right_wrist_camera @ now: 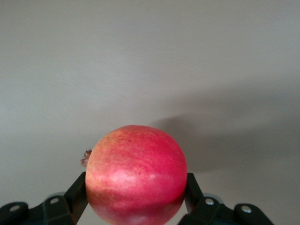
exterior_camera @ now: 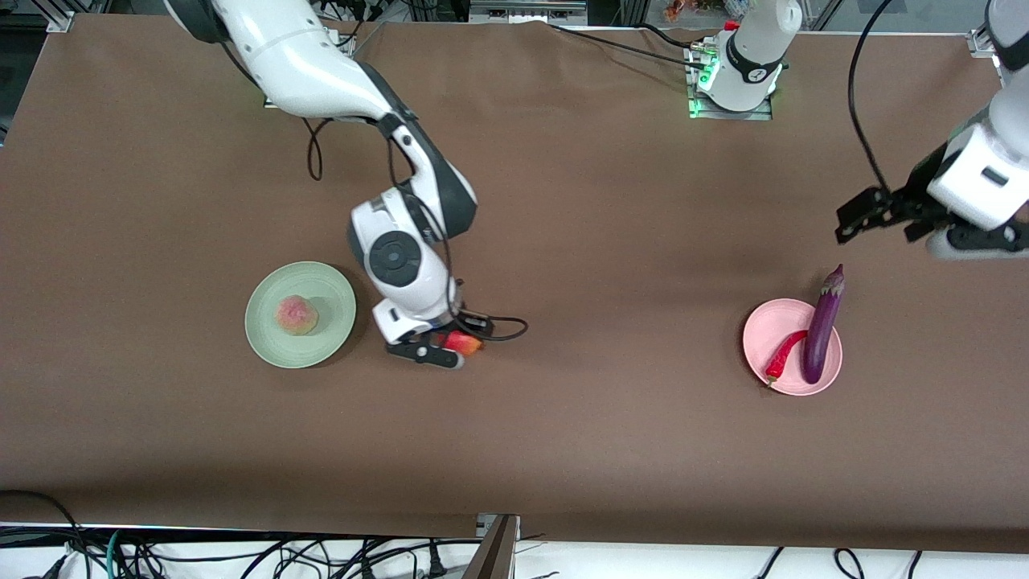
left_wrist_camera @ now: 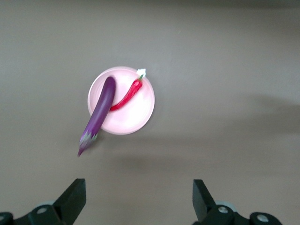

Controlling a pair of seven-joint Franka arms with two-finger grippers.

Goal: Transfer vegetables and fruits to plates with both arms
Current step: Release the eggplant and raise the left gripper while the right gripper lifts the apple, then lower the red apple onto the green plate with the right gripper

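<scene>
While held between the fingers of the right gripper [exterior_camera: 450, 347], just beside the green plate [exterior_camera: 265, 338], toward the worktop [exterior_camera: 563, 434] middle, red fruit [right_wrist_camera: 137, 176] looks firm, smooth, probably slippery: best gripped across the widest part. Peach [exterior_camera: 297, 314] on green plate; eggplant [exterior_camera: 823, 326] and chili [exterior_camera: 785, 355] on pink plate [exterior_camera: 768, 322]. Left gripper [left_wrist_camera: 139, 199] wide open, waiting above.

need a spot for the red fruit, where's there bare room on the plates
The green plate has bare room on the side toward the right end effector, which grips the red fruit; only the peach sits there. The pink plate is crowded: eggplant and chili leave one bare strip at its edge.
</scene>
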